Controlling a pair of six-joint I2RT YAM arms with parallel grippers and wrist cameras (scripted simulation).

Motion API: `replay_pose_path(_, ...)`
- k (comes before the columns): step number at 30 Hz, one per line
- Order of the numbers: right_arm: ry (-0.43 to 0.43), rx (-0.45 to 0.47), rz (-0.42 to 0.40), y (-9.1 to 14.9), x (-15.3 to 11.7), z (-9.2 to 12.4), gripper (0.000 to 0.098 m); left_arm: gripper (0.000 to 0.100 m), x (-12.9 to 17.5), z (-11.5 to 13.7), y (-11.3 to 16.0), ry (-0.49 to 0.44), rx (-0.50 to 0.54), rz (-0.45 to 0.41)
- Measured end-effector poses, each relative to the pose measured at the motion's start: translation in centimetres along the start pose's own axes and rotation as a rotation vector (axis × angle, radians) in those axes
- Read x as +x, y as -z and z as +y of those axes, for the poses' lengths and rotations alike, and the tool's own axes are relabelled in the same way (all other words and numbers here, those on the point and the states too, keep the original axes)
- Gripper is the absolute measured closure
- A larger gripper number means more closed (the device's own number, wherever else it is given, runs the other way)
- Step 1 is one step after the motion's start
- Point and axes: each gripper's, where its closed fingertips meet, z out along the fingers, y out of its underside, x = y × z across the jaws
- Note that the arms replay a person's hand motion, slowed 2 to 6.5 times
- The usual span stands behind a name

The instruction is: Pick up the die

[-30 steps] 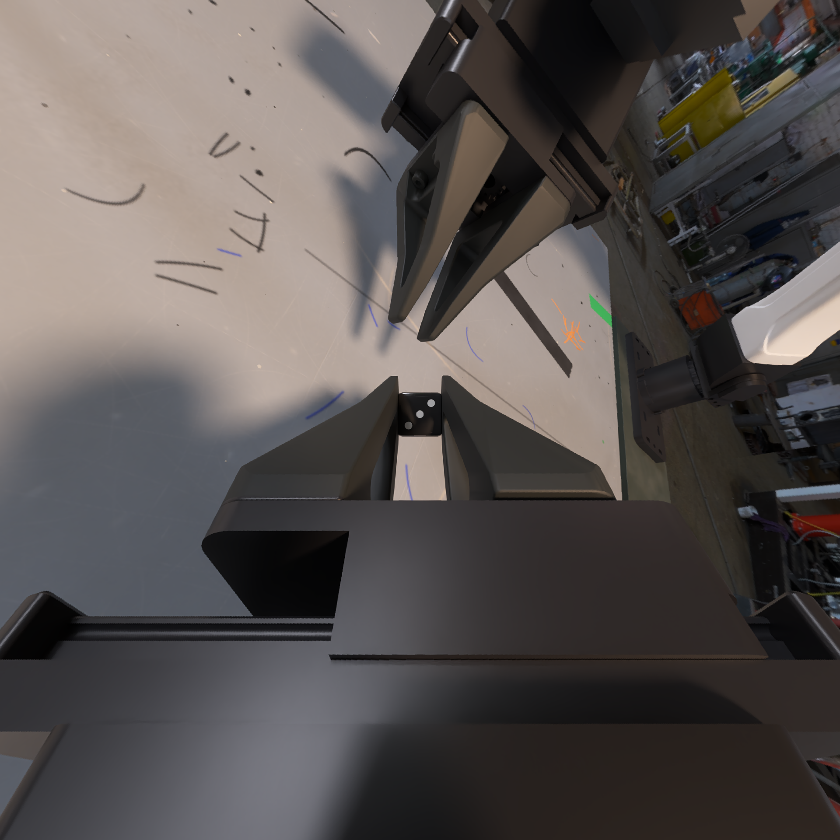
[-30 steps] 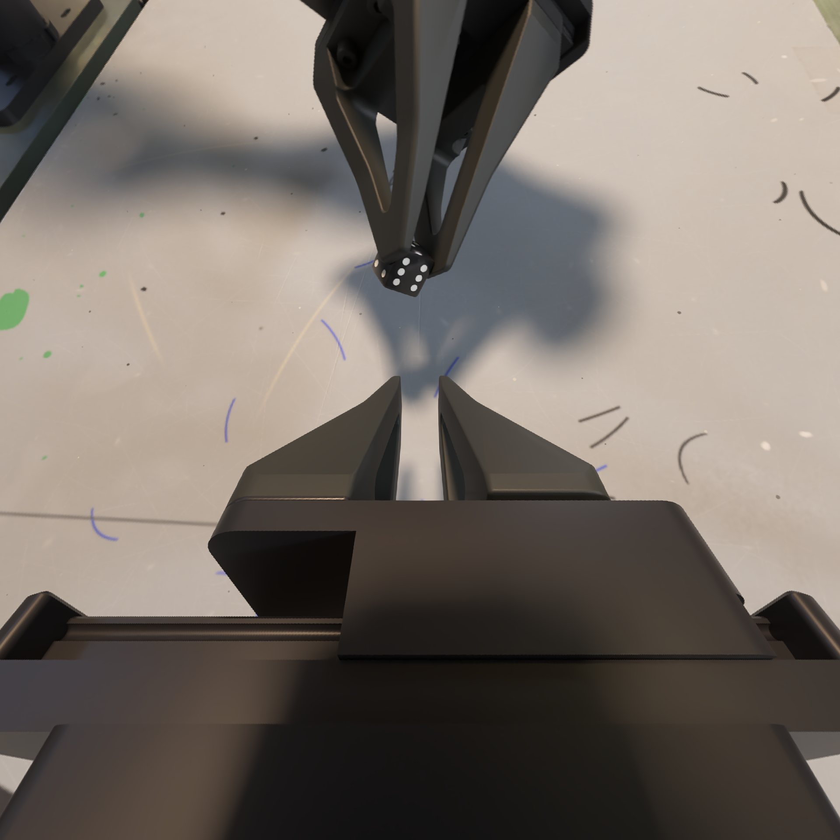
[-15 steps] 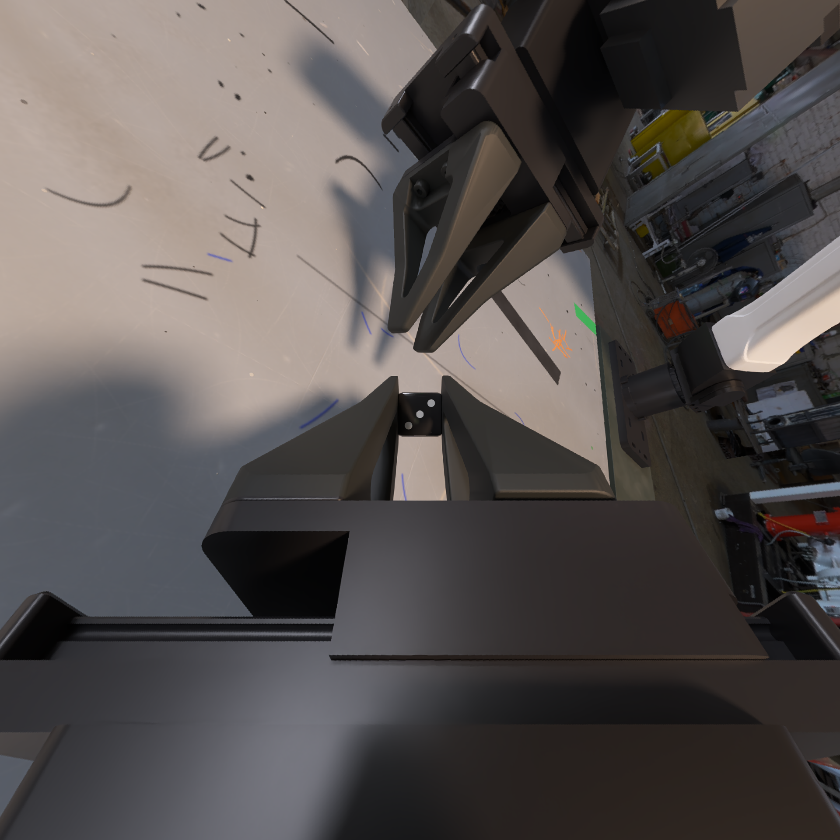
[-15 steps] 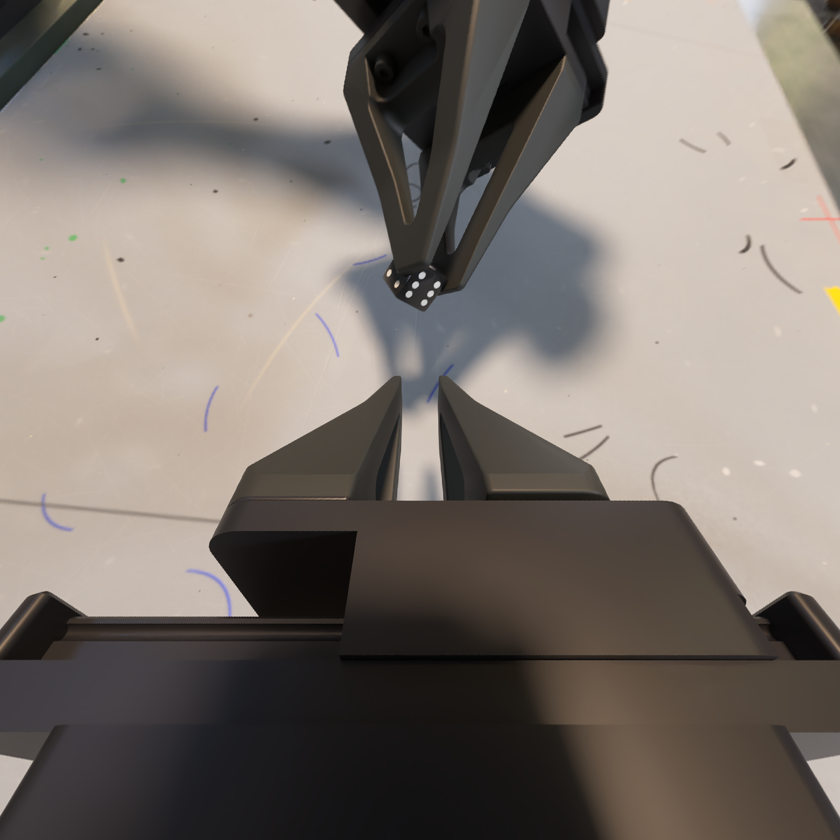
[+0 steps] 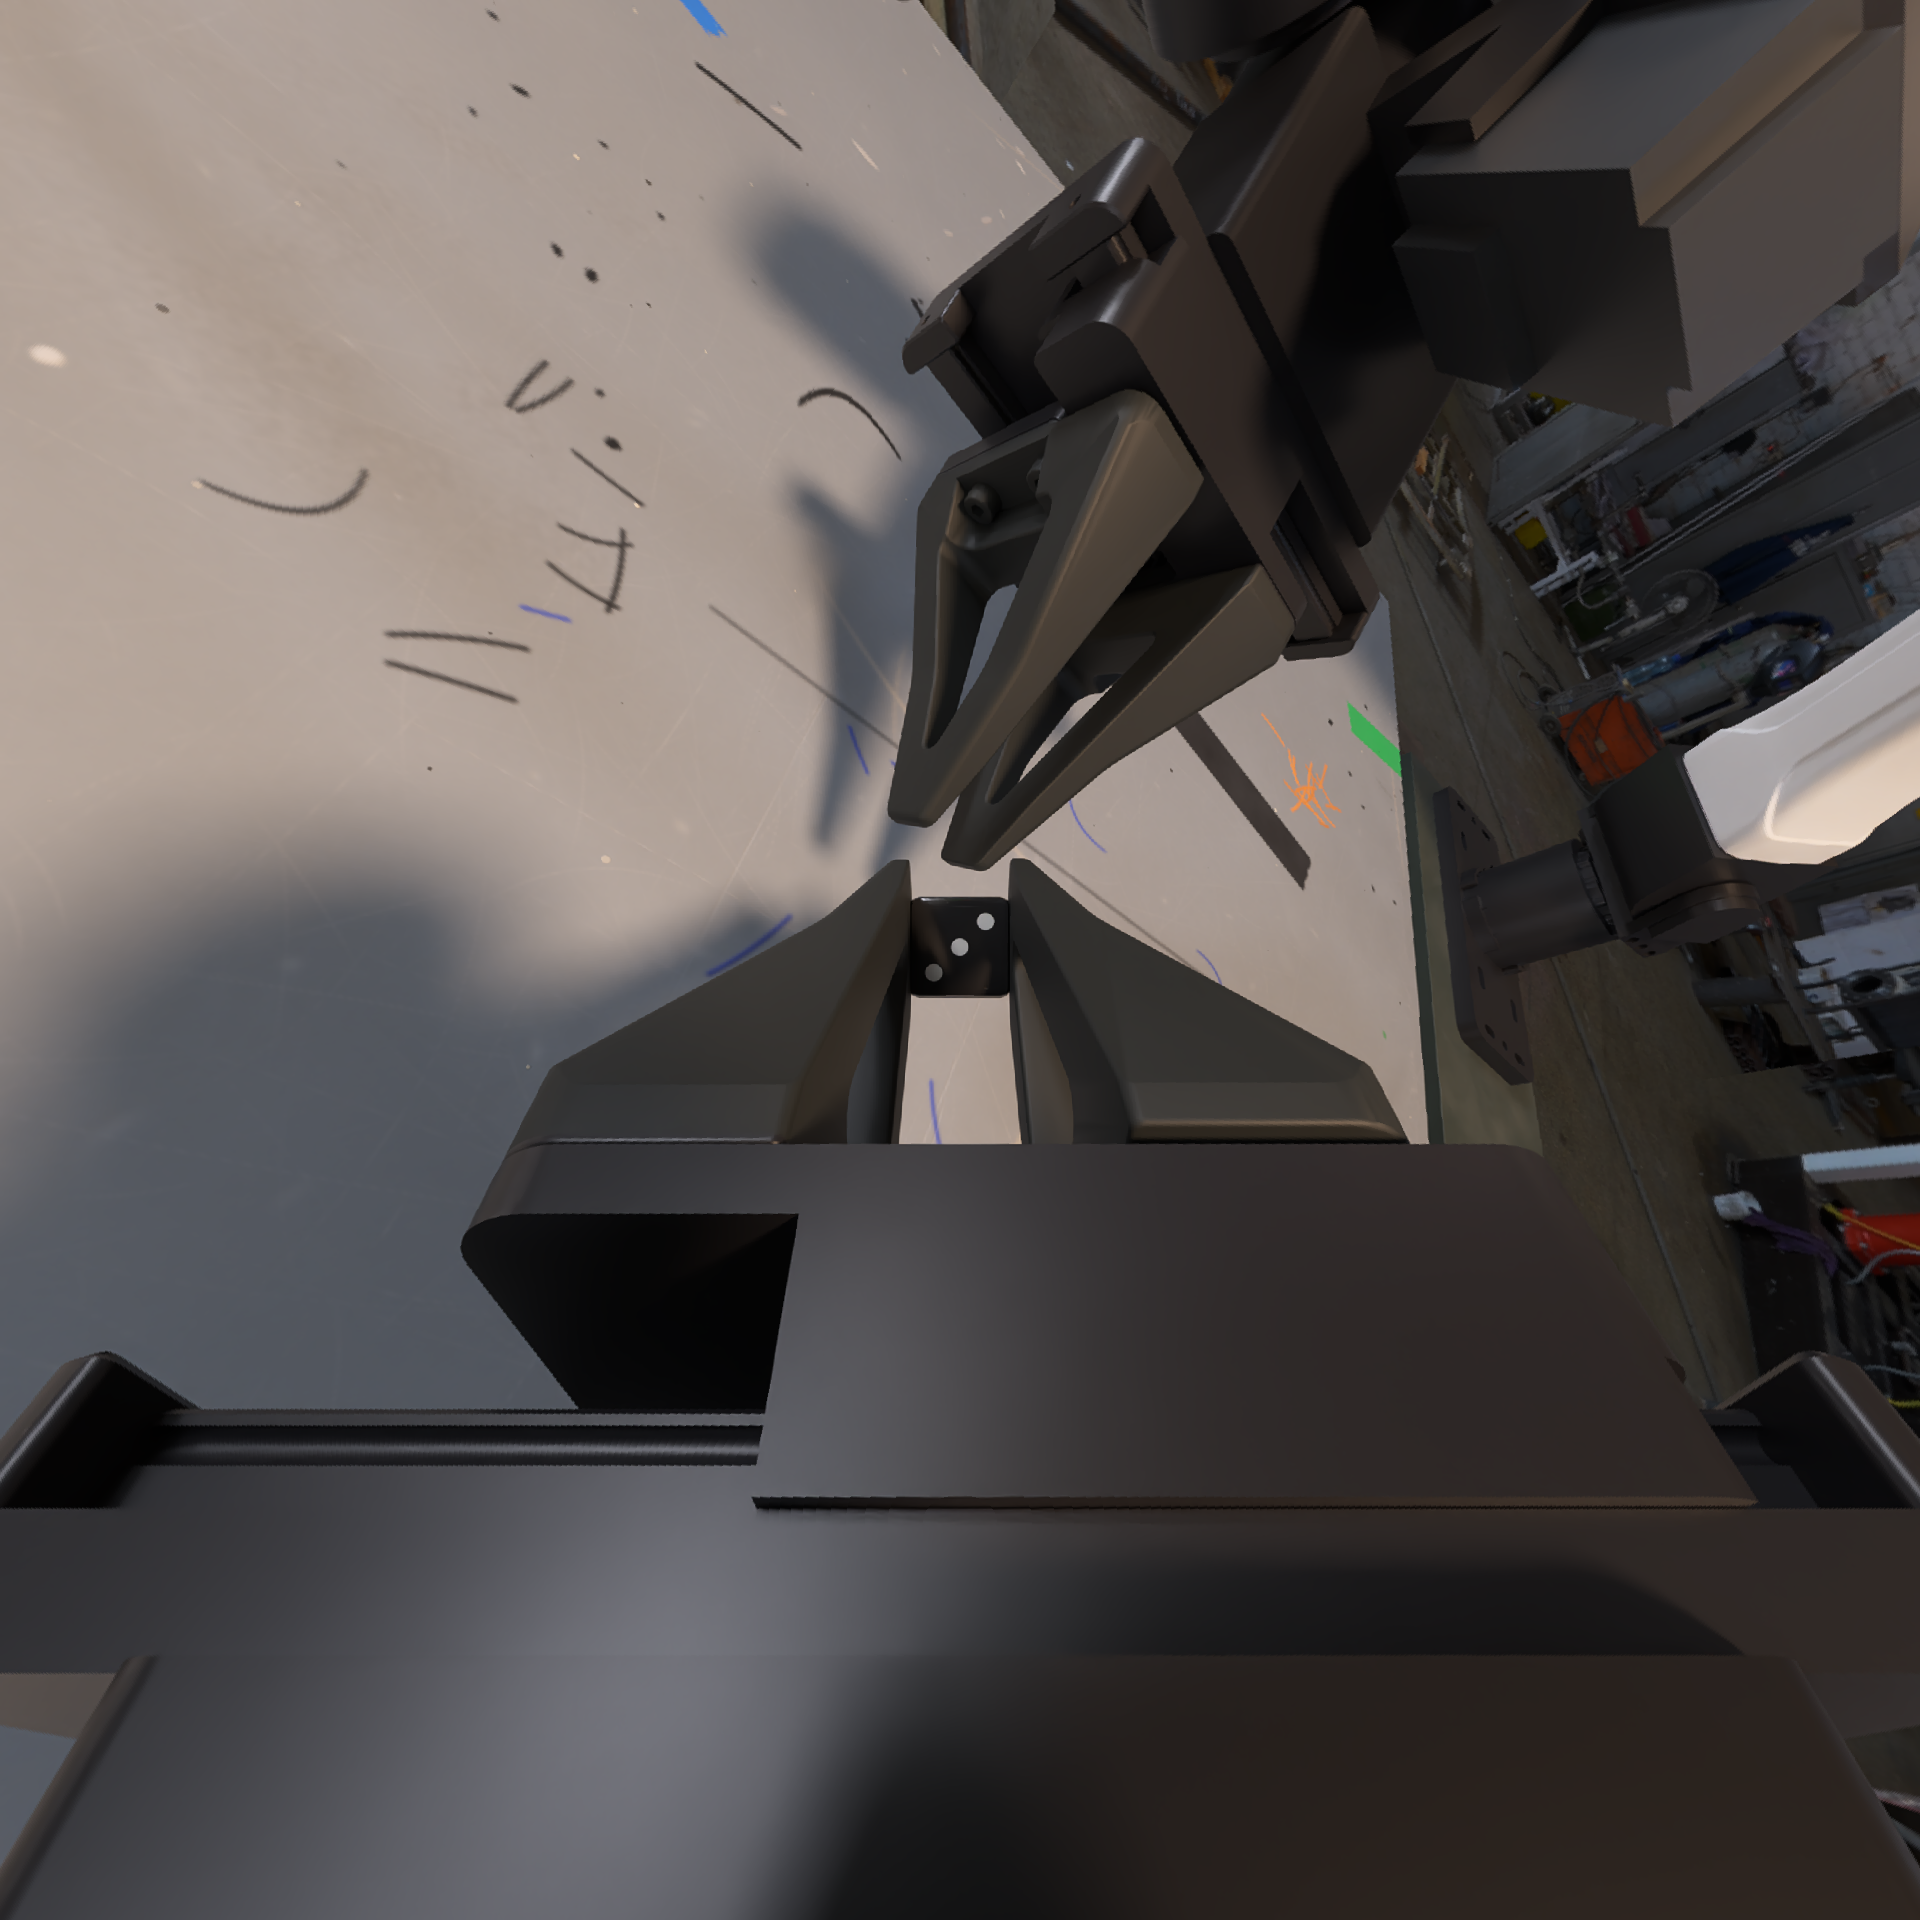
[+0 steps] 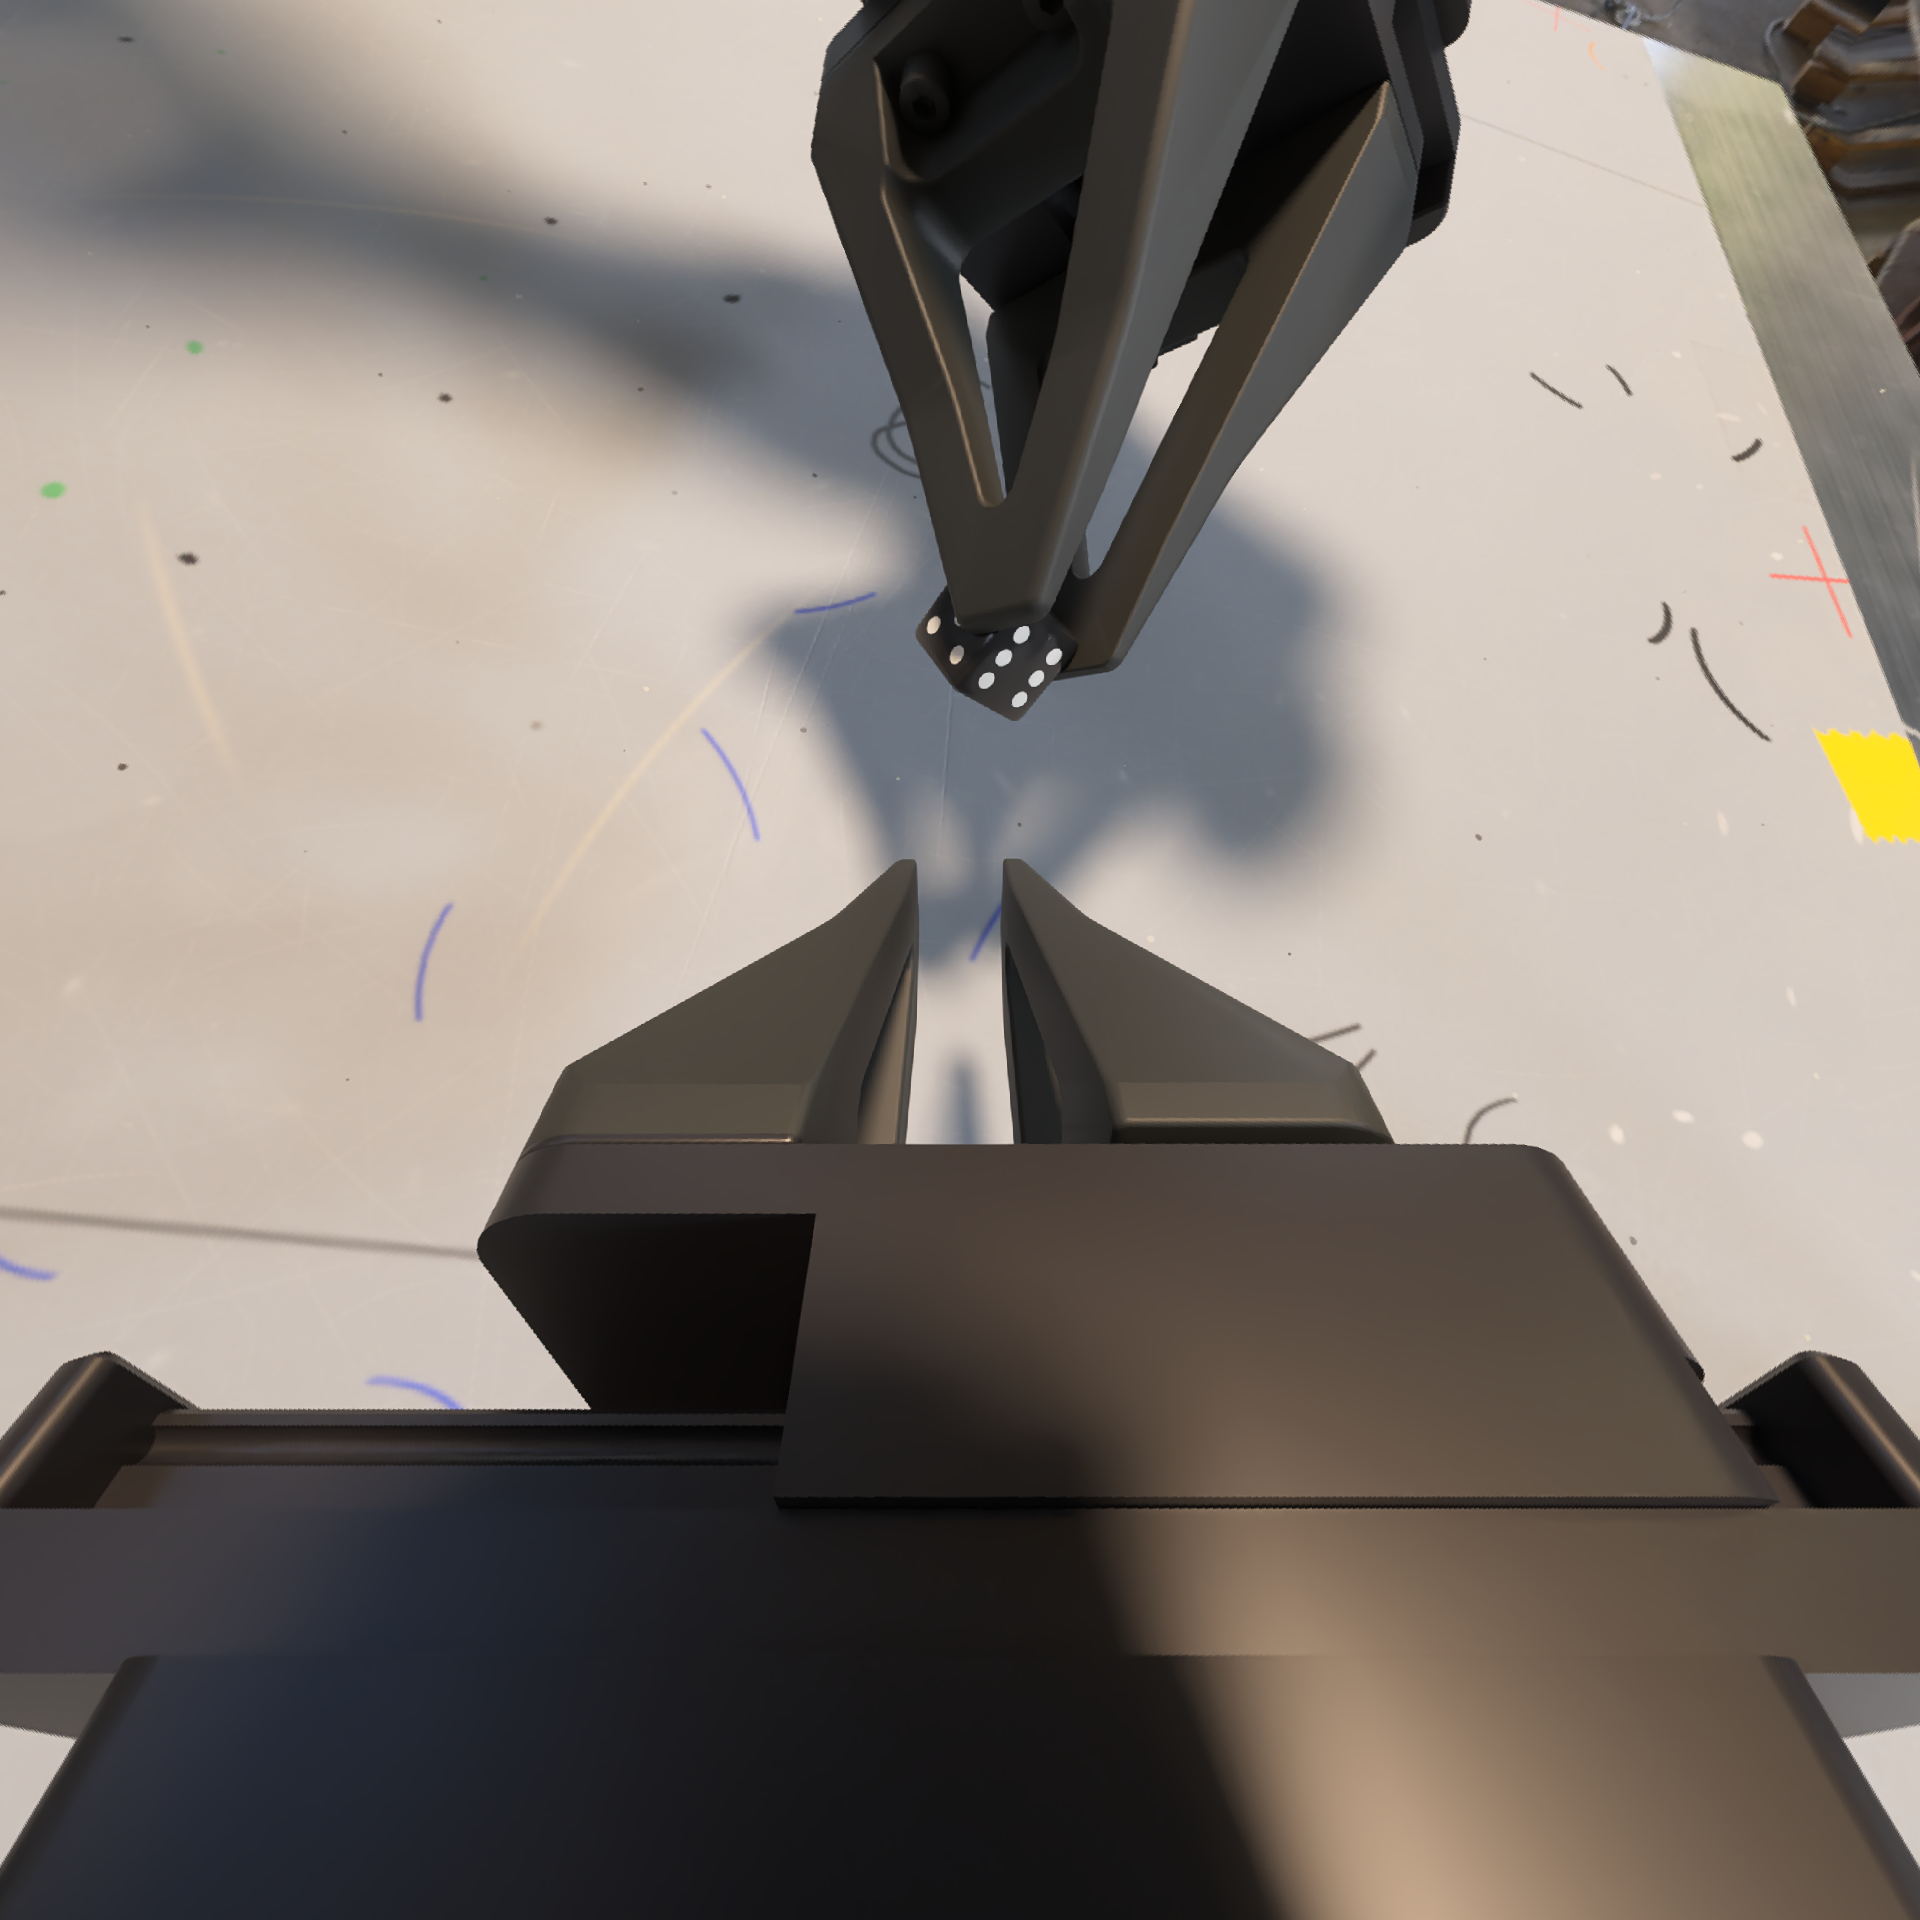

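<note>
Die pinched at left fingertips, clear of the desk

Die [image 5: 959,947] is sitting squarely between the tips of the left gripper [image 5: 958,940], which is pinching it on two opposite faces; being a cube, it is offering no long axis to speak of. From the right wrist view it is hanging above its own shadow on the desk [image 6: 312,727], so it is judged lifted. The right gripper [image 6: 960,883] is holding nothing, its fingers nearly together, pointing at the die from just beside it. The left arm is reaching down steeply, well in from the desk's metal-trimmed edge [image 6: 1787,270]
</note>
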Motion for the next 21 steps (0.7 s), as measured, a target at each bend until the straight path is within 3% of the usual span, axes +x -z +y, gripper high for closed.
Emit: replay_pose_path(21,-0.041,-0.011,-0.041,1.6,0.5,1.0,0.084,0.085,0.2,0.6,-1.2,0.006,-0.018,0.03)
